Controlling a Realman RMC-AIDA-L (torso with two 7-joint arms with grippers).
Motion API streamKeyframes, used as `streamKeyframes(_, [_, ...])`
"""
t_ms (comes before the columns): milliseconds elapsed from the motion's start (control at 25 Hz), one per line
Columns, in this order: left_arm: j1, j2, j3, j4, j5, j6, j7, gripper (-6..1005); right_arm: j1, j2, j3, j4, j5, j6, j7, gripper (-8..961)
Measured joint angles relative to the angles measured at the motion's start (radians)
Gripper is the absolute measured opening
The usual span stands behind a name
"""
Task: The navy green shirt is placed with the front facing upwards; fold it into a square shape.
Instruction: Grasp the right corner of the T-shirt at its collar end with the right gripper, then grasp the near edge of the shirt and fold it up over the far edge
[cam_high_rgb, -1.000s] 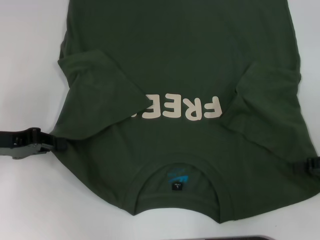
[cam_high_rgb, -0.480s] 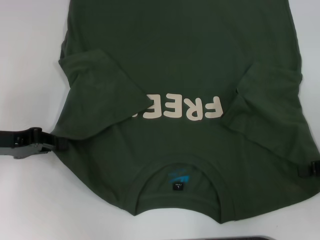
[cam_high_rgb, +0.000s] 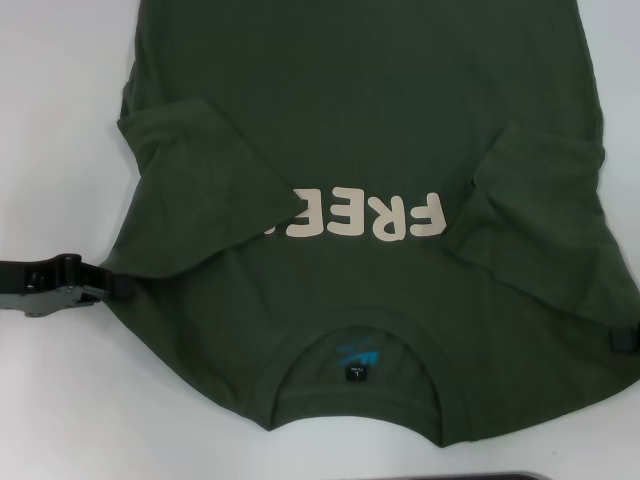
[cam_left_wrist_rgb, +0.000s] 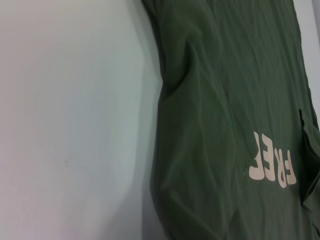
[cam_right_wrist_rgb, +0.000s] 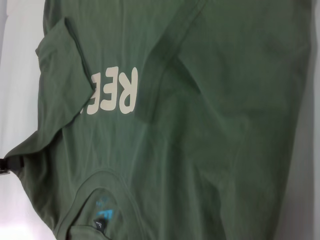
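The navy green shirt (cam_high_rgb: 380, 120) lies front up on the white table (cam_high_rgb: 60, 120), collar nearest me. Its cream lettering (cam_high_rgb: 365, 217) is partly covered by the left sleeve (cam_high_rgb: 200, 190), which is folded inward; the right sleeve (cam_high_rgb: 540, 190) is folded in too. A black neck label (cam_high_rgb: 357, 372) with teal print shows inside the collar. My left gripper (cam_high_rgb: 118, 287) rests at the shirt's left shoulder edge. At the shirt's right shoulder edge, only a small part of my right gripper (cam_high_rgb: 625, 340) shows. The wrist views show the shirt (cam_left_wrist_rgb: 225, 100) (cam_right_wrist_rgb: 210, 100) from either side.
White tabletop surrounds the shirt on the left, right and near side. A dark strip (cam_high_rgb: 500, 476) runs along the near edge of the head view. The shirt's hem runs out of view at the far side.
My right gripper has nearly closed, so less of it shows at the picture's edge. The left gripper and the shirt have stayed in place.
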Motion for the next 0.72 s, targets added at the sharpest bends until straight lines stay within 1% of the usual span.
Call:
streamKeyframes(160, [0.000, 0.002, 0.004, 0.000, 0.003, 0.004, 0.002, 25, 0.000, -0.003, 0.000, -0.004, 0.001, -0.007, -0.009, 49])
streamKeyframes(240, [0.000, 0.007, 0.011, 0.000, 0.006, 0.019, 0.017, 25, 0.000, -0.005, 0.000, -0.011, 0.001, -0.015, -0.018, 36])
streamKeyframes(320, [0.001, 0.015, 0.029, 0.000, 0.006, 0.047, 0.044, 25, 0.000, -0.008, 0.000, -0.017, 0.001, -0.024, -0.024, 30])
streamKeyframes(440, [0.010, 0.025, 0.077, 0.004, 0.013, 0.098, 0.068, 25, -0.002, -0.015, -0.001, -0.031, -0.001, -0.044, -0.031, 29])
streamKeyframes(560, [0.021, 0.026, 0.103, 0.013, 0.043, 0.138, 0.082, 25, -0.012, -0.024, -0.001, -0.051, -0.001, -0.082, -0.040, 29])
streamKeyframes(720, [0.022, 0.025, 0.112, 0.015, 0.096, 0.166, 0.092, 25, -0.026, -0.033, -0.001, -0.073, -0.004, -0.116, -0.041, 29])
